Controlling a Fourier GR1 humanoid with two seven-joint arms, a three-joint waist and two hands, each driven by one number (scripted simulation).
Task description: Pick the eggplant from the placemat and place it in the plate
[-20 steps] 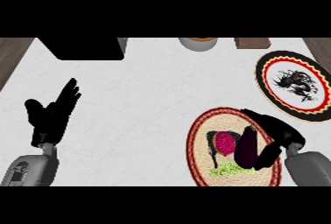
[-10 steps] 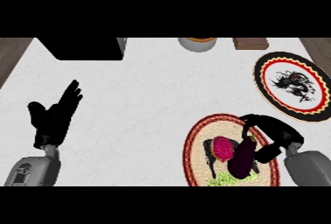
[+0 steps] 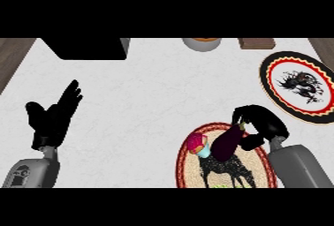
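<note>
Nearest, at the lower edge, two grey forearms come into the head view, one at each side. At the lower right lies a single round woven placemat (image 3: 195,170), red-rimmed, with a dark animal figure on its pale middle. On its upper part sits one small pink and light blue object (image 3: 198,146); what it is cannot be told. Just beside that, touching it on the right, is the one eggplant (image 3: 226,142), dark purple, tilted with its stem end up and to the right. It is over the placemat's upper rim, and whether it rests on the mat or is raised off it cannot be told. The right hand (image 3: 261,128) is curled round the eggplant's upper end from the right, fingers bent over the stem end and thumb below.

On the left, well apart from all this, the left hand (image 3: 55,117) rests open over bare white counter (image 3: 157,97), fingers straight and close together, pointing up and to the right, thumb out to the left.

Farther up on the right stands one plate (image 3: 280,95), round with a black and red zigzag-edged rim and a dark figure on its white centre; it holds nothing and lies near the right hand but apart from it.

Along the far edge sit three things: a black box (image 3: 88,47) at the left, a grey bowl (image 3: 202,43) with something orange in it at the middle, and a small brown block (image 3: 256,43) to its right.
</note>
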